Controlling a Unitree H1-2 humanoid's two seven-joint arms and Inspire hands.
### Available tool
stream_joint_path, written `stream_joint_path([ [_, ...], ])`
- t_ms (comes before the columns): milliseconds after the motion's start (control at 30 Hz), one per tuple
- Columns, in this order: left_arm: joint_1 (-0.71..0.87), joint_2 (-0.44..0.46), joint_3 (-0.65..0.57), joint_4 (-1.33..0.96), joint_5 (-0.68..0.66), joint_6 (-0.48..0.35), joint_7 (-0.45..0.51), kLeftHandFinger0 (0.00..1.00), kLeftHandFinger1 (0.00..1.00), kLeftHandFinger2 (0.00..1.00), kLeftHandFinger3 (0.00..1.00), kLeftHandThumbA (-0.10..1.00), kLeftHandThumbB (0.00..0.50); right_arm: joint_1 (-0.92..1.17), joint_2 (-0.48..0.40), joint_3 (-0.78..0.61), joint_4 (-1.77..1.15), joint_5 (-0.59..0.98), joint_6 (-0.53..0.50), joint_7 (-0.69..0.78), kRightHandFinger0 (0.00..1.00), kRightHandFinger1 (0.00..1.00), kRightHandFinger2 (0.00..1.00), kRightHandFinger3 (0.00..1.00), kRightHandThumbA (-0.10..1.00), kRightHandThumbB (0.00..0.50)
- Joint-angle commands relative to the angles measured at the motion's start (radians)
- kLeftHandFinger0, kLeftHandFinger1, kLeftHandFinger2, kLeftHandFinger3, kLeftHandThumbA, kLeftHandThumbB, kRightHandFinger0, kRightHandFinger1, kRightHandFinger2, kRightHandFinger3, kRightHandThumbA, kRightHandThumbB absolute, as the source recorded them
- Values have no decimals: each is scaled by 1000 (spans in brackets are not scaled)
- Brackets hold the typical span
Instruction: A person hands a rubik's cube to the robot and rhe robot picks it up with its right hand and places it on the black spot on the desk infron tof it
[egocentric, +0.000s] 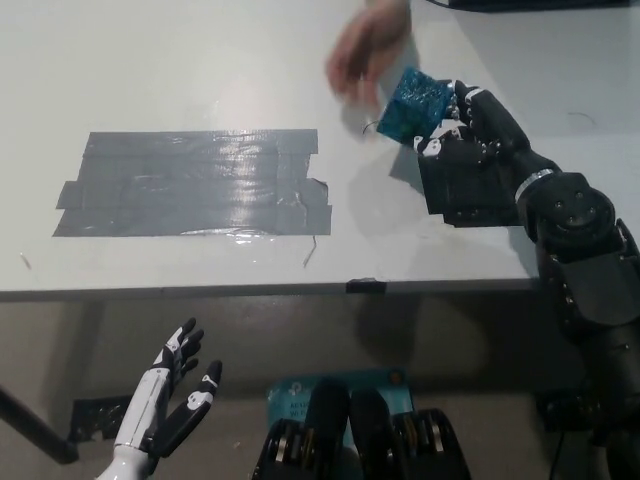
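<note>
Item: blue rubik's cube (413, 104), lying tilted in the black right hand (462, 140), over the right part of the white desk (180, 70), toward its far side. The fingers (447, 128) of that hand are closing round the cube's right and near faces, clamping on it; the cube is sitting clear of the desk surface, its far-left corner pointing toward the person.

Item: the person's hand (365, 50), blurred, hovering just to the far left of the cube and not touching it so far as can be told.

Item: dark grey tape patch (195, 185), the dark spot on the desk, made of overlapping strips, lying flat on the left half of the desk, well apart from the cube and the right hand. Its surface is shining in the room light and nothing is resting on it.

Item: white left hand (170, 405), hanging below the near edge of the desk at the lower left, fingers spread apart and holding nothing.

Item: the black right arm (590, 290), reaching in from the lower right over the desk's near edge.
</note>
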Motion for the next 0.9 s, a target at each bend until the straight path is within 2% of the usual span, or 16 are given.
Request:
stream_joint_path([
  [0, 0, 14, 4, -31, -10, -15, -13, 1000, 1000, 1000, 1000, 598, 147, -24, 2, -35, -71, 43, -78, -11, 325, 591, 734, 682, 428, 322],
  [100, -1, 15, 4, -32, -11, -13, -16, 1000, 1000, 1000, 1000, 596, 142, -8, -3, -70, -121, 65, -52, -23, 333, 638, 851, 805, 382, 328],
  [133, -2, 14, 4, -31, -8, -10, -15, 1000, 1000, 1000, 1000, 597, 147, -1, -16, -73, -148, 54, -46, -28, 338, 637, 857, 842, 384, 320],
  [200, -7, 16, 7, -29, -8, -10, -14, 1000, 1000, 1000, 1000, 607, 157, 2, -25, -92, -162, 59, -58, -30, 387, 681, 914, 869, 354, 316],
  [300, -6, 18, 6, -29, -5, -16, -14, 1000, 1000, 1000, 1000, 613, 145, 19, -54, -107, -150, 70, -112, -3, 340, 647, 887, 873, 326, 285],
  [367, -4, 19, 6, -31, -3, -17, -13, 1000, 1000, 1000, 1000, 609, 142, 39, -65, -106, -150, 58, -110, -7, 305, 628, 867, 890, 311, 264],
  [400, -5, 19, 6, -31, -2, -18, -12, 1000, 1000, 1000, 1000, 608, 142, 47, -70, -104, -154, 51, -101, -13, 298, 628, 853, 874, 310, 261],
  [433, -7, 19, 6, -29, 0, -18, -11, 1000, 1000, 1000, 1000, 609, 143, 51, -72, -104, -147, 50, -100, -17, 304, 614, 809, 815, 294, 263],
  [533, -9, 19, 7, -25, -4, -20, -11, 1000, 1000, 1000, 1000, 613, 145, 79, -85, -95, -120, 32, -108, -27, 315, 613, 792, 799, 313, 278],
  [600, -10, 19, 6, -24, 3, -19, -8, 1000, 1000, 1000, 1000, 626, 152, 92, -90, -84, -105, 15, -107, -36, 353, 631, 800, 814, 340, 284],
  [633, -10, 19, 6, -23, 1, -20, -8, 1000, 1000, 1000, 1000, 628, 153, 96, -91, -77, -101, 4, -107, -40, 356, 634, 806, 817, 338, 266],
  [700, -11, 18, 8, -20, -5, -21, -10, 1000, 1000, 1000, 1000, 627, 154, 110, -95, -54, -95, -27, -96, -49, 391, 681, 852, 819, 338, 251],
  [733, -11, 18, 9, -20, -8, -19, -11, 1000, 1000, 1000, 1000, 625, 146, 112, -97, -41, -87, -45, -93, -58, 423, 716, 873, 806, 339, 260],
  [800, -10, 18, 9, -19, -9, -23, -11, 1000, 1000, 1000, 1000, 624, 144, 115, -105, -13, -77, -83, -96, -74, 496, 754, 877, 764, 352, 266],
  [833, -10, 17, 9, -17, -7, -30, -9, 1000, 1000, 1000, 1000, 621, 134, 121, -112, 7, -77, -107, -100, -81, 599, 842, 974, 878, 366, 296],
  [867, -10, 17, 8, -15, -6, -34, -8, 1000, 1000, 1000, 1000, 620, 134, 125, -114, 15, -78, -114, -102, -85, 672, 863, 924, 829, 376, 302],
])
